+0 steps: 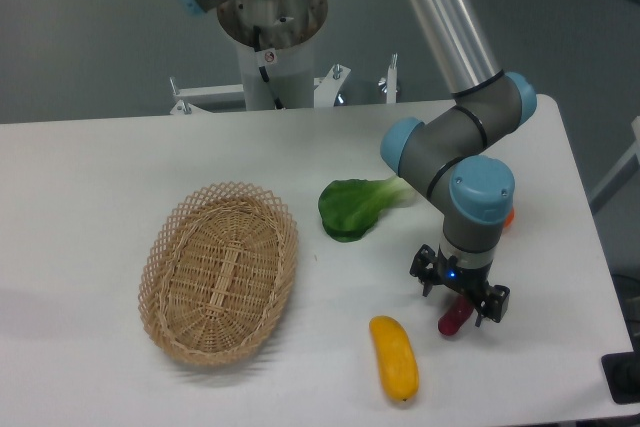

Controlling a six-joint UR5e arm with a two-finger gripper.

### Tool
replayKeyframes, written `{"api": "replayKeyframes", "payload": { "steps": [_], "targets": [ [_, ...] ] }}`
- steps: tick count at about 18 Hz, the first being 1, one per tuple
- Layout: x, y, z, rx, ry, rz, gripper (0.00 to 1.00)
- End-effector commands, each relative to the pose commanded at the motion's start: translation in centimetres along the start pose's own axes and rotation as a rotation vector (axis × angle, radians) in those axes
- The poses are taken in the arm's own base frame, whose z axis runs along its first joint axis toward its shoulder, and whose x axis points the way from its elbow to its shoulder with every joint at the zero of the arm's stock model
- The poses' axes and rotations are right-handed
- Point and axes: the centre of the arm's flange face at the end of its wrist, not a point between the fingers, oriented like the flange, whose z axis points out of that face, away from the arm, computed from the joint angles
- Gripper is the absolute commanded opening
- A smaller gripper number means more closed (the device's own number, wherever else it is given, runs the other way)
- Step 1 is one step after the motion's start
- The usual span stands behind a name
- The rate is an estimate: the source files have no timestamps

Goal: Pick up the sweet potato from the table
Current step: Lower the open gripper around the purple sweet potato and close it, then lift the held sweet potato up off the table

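Observation:
The sweet potato (pixel 451 321) is a slim purple-magenta tuber lying on the white table (pixel 90 207) near the front right; only its lower end shows below the gripper. My gripper (pixel 459 299) hangs directly over it, fingers pointing down and spread on either side of the tuber's upper part. The jaws stand open, and I see no closure on the tuber. The arm's wrist covers the rest of the sweet potato.
A yellow-orange oblong vegetable (pixel 394 357) lies just left of the sweet potato. A green leafy vegetable (pixel 354 206) sits behind it. An orange fruit (pixel 508 215) peeks out behind the arm. An oval wicker basket (pixel 219 271) stands at the left.

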Motion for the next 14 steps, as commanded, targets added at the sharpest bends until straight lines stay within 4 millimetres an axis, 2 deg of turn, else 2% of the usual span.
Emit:
{"api": "replayKeyframes", "payload": {
  "steps": [2,3,5,8,10,14],
  "targets": [
    [0.0,-0.1,-0.1,0.002,-0.011,0.004,1.0],
    [0.0,-0.1,0.0,0.002,-0.011,0.002,0.95],
    [-0.2,-0.2,-0.1,0.003,-0.017,0.004,0.66],
    [-0.2,-0.2,-0.1,0.002,-0.017,0.014,0.4],
    [-0.4,-0.2,-0.4,0.004,-0.023,0.017,0.32],
    [-0.9,-0.4,-1.2,0.01,-0.039,0.02,0.27]
  ]
}}
